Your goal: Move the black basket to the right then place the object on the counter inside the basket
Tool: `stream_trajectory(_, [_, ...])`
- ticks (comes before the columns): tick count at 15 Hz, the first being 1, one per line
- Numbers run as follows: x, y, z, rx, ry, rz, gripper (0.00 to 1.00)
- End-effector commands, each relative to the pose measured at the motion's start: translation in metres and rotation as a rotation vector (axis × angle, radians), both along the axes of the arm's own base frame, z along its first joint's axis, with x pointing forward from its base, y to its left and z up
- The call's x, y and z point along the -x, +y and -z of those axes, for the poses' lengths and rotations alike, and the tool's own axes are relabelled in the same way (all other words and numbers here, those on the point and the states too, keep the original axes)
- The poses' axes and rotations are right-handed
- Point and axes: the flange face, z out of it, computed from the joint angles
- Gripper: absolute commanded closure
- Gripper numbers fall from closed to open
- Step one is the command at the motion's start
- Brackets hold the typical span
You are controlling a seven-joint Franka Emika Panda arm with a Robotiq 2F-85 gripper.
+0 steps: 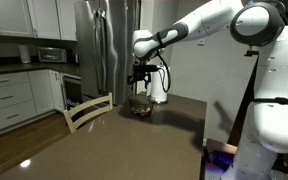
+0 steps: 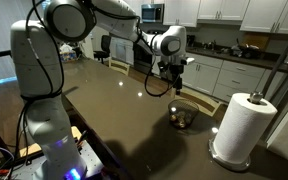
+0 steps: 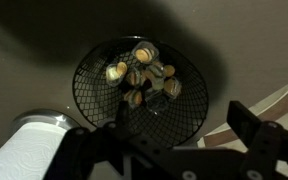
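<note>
Because its jaws stand spread and empty, the black two-fingered end effector point(image 3: 164, 128) looks poised for a rim grasp, hanging directly above the round black wire-mesh basket point(image 3: 92, 85) of tan lumps point(image 3: 139, 75), which sits on the glossy dark-brown counter point(image 2: 114, 110) near the white paper-towel roll point(image 2: 242, 125).

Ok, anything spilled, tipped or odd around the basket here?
Nothing stands out. The black basket sits upright on the counter, its small tan pieces all inside the mesh, none spilled. The paper towel roll stands upright beside it, and the open gripper hangs above the basket, touching nothing.
</note>
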Motion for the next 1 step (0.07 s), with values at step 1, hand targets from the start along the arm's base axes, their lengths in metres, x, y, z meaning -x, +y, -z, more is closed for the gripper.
stream_trajectory(1, [0.0008, -0.0001, -0.001, -0.001, 0.001, 0.0, 0.0])
